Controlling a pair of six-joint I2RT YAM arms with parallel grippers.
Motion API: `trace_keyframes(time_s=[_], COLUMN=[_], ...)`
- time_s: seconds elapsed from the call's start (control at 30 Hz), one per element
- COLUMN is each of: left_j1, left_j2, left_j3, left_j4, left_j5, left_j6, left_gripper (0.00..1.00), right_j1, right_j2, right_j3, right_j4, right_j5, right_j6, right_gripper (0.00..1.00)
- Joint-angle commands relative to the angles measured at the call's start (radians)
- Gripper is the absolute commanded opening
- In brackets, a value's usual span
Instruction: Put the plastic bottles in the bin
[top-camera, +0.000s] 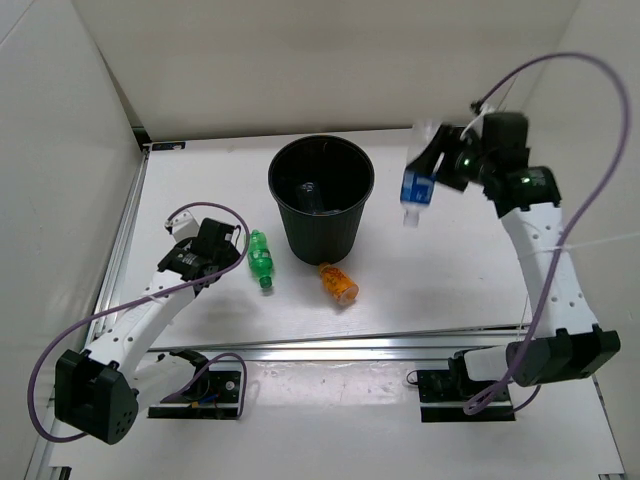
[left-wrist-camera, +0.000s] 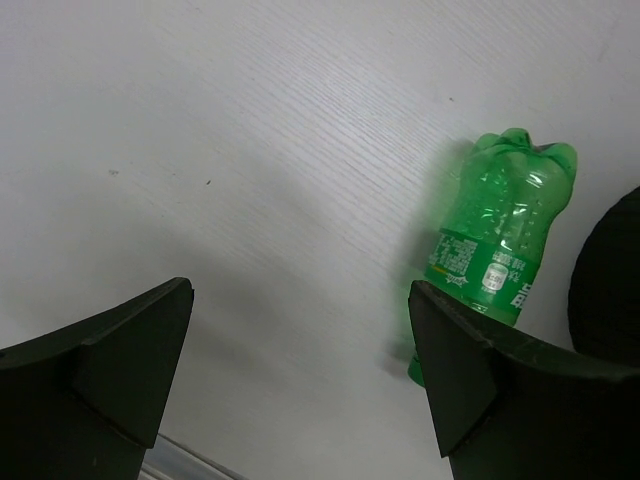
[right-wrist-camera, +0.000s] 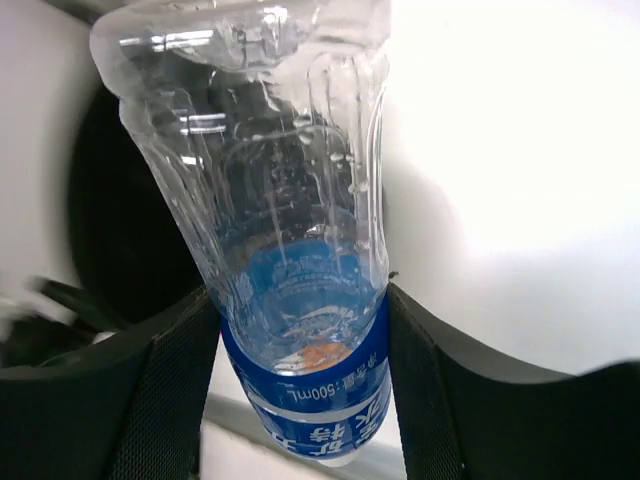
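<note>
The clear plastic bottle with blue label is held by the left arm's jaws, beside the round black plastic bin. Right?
No. The right arm's jaws hold the clear plastic bottle with blue label, beside the round black plastic bin: top external view.

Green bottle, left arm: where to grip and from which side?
Grip the green bottle across its labelled mid-body, coming down from above. It lies flat on its side, cap toward the robot, so both long sides are exposed. The bin stands close on its right, so that side has little room. The left gripper is open; the bottle lies outside its jaws.
</note>
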Motion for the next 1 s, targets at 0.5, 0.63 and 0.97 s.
trace_keyframes(time_s=[0.5, 0.63, 0.97], left_j1=[0.005, 0.005, 0.005], left_j2=[0.036, 0.1, 0.283], left_j3=[-0.065, -0.054, -0.002], left_j4=[0.33, 0.356, 0.482], left_j5=[0.254, 0.292, 0.37], left_j6=[0.124, 0.162, 0.242], left_gripper=[1.0, 1.0, 1.0], right_j1=[0.286, 0.297, 0.199], right_j2=[0.452, 0.378, 0.148], right_j3=[0.737, 0.644, 0.496], right_j4=[0.064, 0.054, 0.054], right_j5=[-0.082, -0.055, -0.064], right_j6=[-0.026, -0.049, -0.074], right_gripper=[0.99, 0.99, 0.99])
